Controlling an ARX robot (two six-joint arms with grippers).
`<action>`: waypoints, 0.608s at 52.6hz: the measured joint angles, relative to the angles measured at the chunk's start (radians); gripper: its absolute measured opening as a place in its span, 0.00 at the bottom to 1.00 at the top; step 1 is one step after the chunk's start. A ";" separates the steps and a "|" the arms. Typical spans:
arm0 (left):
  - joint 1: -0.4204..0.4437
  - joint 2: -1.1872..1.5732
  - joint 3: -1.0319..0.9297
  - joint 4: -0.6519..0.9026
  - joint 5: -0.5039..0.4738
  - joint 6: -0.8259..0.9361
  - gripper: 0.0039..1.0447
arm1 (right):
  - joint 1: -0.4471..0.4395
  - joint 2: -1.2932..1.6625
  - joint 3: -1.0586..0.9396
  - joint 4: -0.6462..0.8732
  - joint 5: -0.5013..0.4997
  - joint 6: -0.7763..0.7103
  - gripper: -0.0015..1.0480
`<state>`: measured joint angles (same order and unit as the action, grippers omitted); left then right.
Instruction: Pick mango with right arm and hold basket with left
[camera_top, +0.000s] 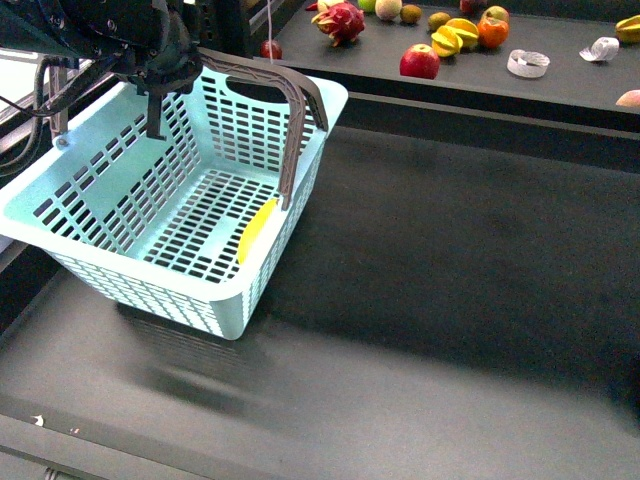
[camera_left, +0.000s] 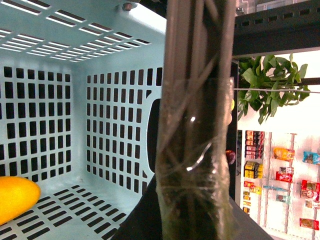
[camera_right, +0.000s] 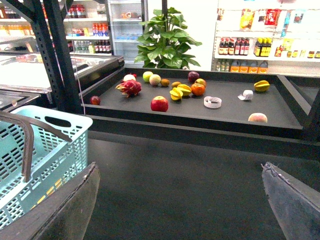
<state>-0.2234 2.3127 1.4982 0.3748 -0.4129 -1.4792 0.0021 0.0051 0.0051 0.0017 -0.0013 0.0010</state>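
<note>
The aqua basket (camera_top: 130, 190) hangs tilted over the dark table, its grey-brown handles (camera_top: 295, 120) swung up. My left gripper (camera_top: 158, 95) is shut on the basket's raised handles. In the left wrist view the taped finger (camera_left: 192, 200) lies along a grey handle (camera_left: 197, 45). The yellow-orange mango (camera_top: 257, 229) lies on the basket floor against the right wall. It also shows in the left wrist view (camera_left: 12, 198). My right gripper (camera_right: 180, 200) is open and empty above the bare table, to the right of the basket (camera_right: 45, 150); it is out of the front view.
A raised black tray (camera_top: 560, 90) at the back holds a red apple (camera_top: 420, 62), a dragon fruit (camera_top: 340, 22), cut starfruit (camera_top: 452, 40), an orange-red fruit (camera_top: 492, 30) and white tape rolls (camera_top: 527, 63). Shop shelves and a plant (camera_right: 170, 35) stand behind.
</note>
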 joint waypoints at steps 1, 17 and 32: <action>0.001 0.004 0.006 -0.007 0.000 -0.004 0.08 | 0.000 0.000 0.000 0.000 0.000 0.000 0.92; -0.003 0.016 0.027 -0.031 0.030 -0.002 0.49 | 0.000 -0.001 0.000 0.000 0.000 0.000 0.92; 0.005 -0.199 -0.240 0.140 0.021 0.218 0.95 | 0.000 -0.001 0.000 0.000 0.000 0.000 0.92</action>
<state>-0.2180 2.1139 1.2587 0.5144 -0.3916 -1.2613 0.0021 0.0044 0.0051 0.0017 -0.0013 0.0010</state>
